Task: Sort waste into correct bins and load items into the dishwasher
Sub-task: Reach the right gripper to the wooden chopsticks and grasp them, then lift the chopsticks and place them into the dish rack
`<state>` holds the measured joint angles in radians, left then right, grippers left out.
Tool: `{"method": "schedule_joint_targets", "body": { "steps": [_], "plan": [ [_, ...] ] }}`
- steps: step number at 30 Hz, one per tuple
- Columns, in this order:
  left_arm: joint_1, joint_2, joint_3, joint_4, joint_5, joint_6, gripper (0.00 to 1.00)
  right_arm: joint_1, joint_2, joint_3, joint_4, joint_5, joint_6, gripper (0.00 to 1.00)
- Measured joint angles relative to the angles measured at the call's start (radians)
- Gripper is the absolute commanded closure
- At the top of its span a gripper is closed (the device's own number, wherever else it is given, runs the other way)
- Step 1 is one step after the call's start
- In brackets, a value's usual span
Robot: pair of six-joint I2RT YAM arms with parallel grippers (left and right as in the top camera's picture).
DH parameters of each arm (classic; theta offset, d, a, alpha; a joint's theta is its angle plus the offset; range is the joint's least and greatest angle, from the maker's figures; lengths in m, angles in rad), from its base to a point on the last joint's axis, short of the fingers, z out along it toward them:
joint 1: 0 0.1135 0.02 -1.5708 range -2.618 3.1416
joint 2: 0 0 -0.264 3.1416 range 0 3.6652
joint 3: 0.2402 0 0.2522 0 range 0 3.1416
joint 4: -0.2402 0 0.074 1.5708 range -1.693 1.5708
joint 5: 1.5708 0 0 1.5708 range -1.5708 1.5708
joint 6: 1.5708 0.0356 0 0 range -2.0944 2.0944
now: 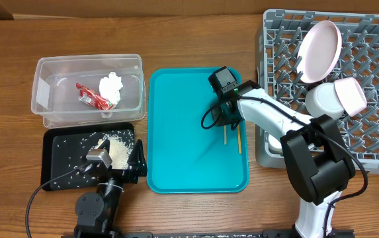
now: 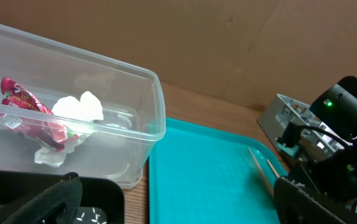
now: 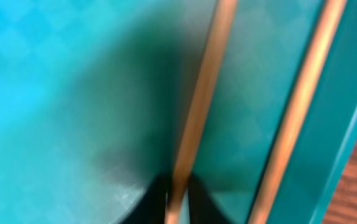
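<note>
My right gripper (image 1: 225, 123) is low over the teal tray (image 1: 182, 152), shut on one wooden chopstick (image 3: 203, 93). The second chopstick (image 3: 303, 106) lies beside it near the tray's right rim. Both chopsticks (image 1: 232, 137) also show in the left wrist view (image 2: 262, 171). The clear tub (image 1: 43, 99) holds the red wrapper (image 1: 91, 96) and the white tissue (image 1: 112, 86). The black tray (image 1: 60, 149) holds rice grains (image 1: 113, 147). My left gripper (image 1: 126, 165) is open and empty at that tray's right end. The dish rack (image 1: 374, 132) holds a large plate (image 1: 320, 49) and a pale bowl (image 1: 335, 99).
The right arm (image 1: 275, 119) reaches from the front right across the gap between the teal tray and the rack. The tub's corner (image 2: 156, 112) stands close in front of the left wrist camera. Bare wooden table lies behind the tub and tray.
</note>
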<state>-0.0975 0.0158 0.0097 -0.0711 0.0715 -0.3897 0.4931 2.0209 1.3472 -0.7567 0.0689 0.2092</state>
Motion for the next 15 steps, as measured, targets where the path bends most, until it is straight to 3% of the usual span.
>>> {"method": "schedule_joint_targets", "body": {
  "steps": [10,15],
  "plan": [
    [0.0,0.0,0.0,0.0,0.0,0.0,0.0,0.008,-0.008,0.055,-0.198,-0.043,0.003,0.96],
    [0.0,0.0,0.0,0.0,0.0,0.0,0.0,-0.014,-0.13,0.142,-0.236,-0.035,0.003,0.96]
  ]
}}
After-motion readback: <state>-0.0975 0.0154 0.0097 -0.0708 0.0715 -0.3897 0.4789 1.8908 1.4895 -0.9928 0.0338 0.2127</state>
